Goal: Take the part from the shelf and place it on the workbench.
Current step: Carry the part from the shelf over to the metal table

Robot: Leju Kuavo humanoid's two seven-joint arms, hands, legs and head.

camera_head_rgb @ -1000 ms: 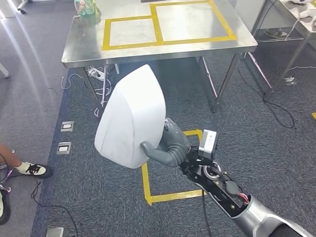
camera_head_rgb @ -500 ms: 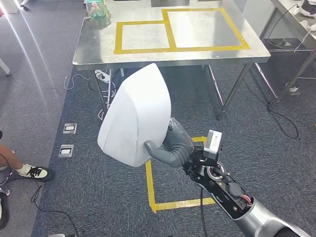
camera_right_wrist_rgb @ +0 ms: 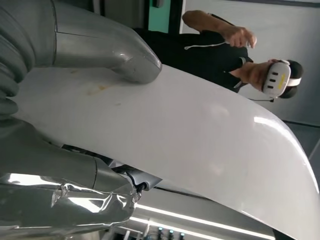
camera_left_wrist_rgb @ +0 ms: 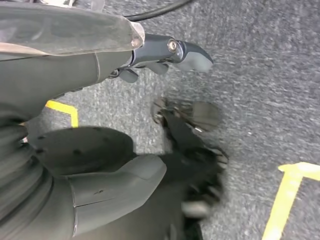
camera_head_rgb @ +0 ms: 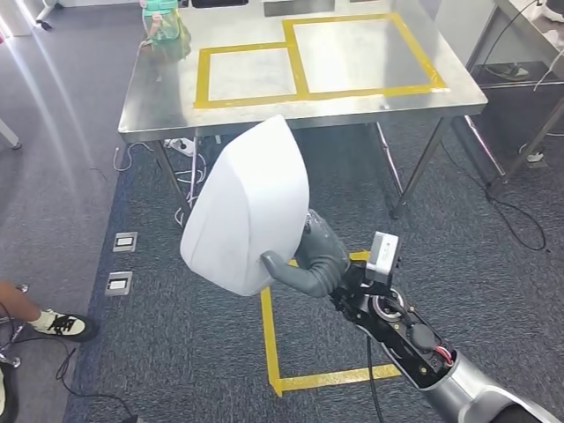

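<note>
Part (camera_head_rgb: 246, 207), a white curved shell, is clamped in the right robot hand (camera_head_rgb: 318, 262), held short of the table (camera_head_rgb: 159, 97); the left robot hand (camera_left_wrist_rgb: 113, 115) hangs with fingers apart, holding nothing.

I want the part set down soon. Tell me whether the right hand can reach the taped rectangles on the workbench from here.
Probably not yet. The right hand holds the white part over the carpet, short of the workbench, and the taped rectangles lie beyond its near edge. Nothing stands between them.

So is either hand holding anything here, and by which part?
The right hand grips the white part by its lower edge, thumb underneath. The left hand holds nothing.
</note>
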